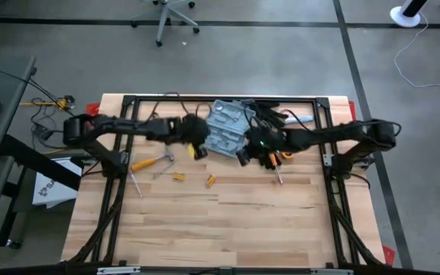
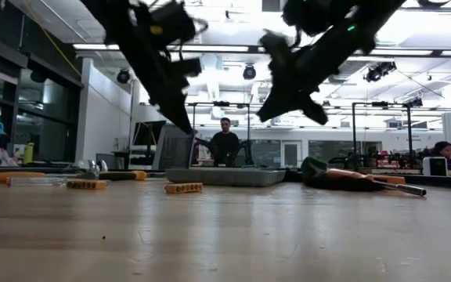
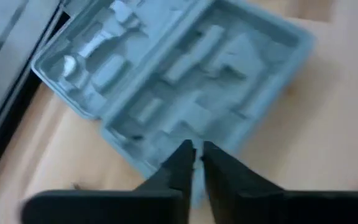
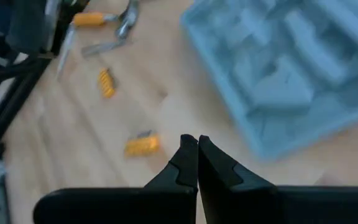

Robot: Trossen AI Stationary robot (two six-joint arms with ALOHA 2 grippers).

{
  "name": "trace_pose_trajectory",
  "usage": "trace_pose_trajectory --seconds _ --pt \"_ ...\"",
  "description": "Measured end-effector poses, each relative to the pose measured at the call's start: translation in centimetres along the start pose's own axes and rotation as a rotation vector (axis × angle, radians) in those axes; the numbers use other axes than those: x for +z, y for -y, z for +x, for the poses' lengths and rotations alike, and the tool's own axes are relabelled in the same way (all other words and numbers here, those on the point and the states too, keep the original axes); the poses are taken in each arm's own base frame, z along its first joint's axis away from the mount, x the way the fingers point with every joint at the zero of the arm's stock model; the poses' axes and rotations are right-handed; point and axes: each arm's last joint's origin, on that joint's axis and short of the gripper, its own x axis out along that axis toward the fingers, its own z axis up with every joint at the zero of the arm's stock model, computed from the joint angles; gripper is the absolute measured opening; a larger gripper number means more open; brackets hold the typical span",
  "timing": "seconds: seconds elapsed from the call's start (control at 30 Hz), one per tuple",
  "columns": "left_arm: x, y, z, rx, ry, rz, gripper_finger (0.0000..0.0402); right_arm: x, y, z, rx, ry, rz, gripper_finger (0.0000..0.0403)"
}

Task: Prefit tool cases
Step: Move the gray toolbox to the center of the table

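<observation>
Right now I'm hovering over the tool case (image 1: 228,128), which lies opened flat toward the far side of the wooden table (image 1: 220,221), between my two arms. My left gripper (image 3: 195,149) hangs just above the case's near edge with its fingers almost closed — only a thin slit between them — and holding nothing. My right gripper (image 4: 196,144) is pinched fully shut, also empty, over bare wood just beside the case. I judge the step to be the start of fitting: the moulded recesses look unfilled, so the next move calls for opening a gripper and fetching a loose part from the table. Candidates lie near — an orange-handled screwdriver (image 1: 148,163) and two small orange bit holders (image 4: 142,145). The case is matte grey-blue plastic, a rounded-cornered tray full of stepped pockets shaped for tools; the bit holders are ribbed and stubby, and the table is pale planked wood — smooth, so small parts may slide when pinched
</observation>
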Motion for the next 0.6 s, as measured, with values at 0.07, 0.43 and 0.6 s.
trace_pose_trajectory --seconds 0.07,0.43,0.6 --pt "-0.1 -1.8 1.4 -0.022 0.001 -0.003 0.0007 1.4 0.7 1.1 -0.016 -0.001 0.001 0.0000" --pt "-2.1 -4.7 6.0 -0.161 -0.089 0.034 0.0001 3.9 3.7 7.4 -0.074 -0.150 0.072 0.0000" --pt "-2.0 -3.9 5.9 -0.178 -0.089 0.031 0.0000 3.0 4.1 7.7 -0.105 -0.213 0.073 0.0000"
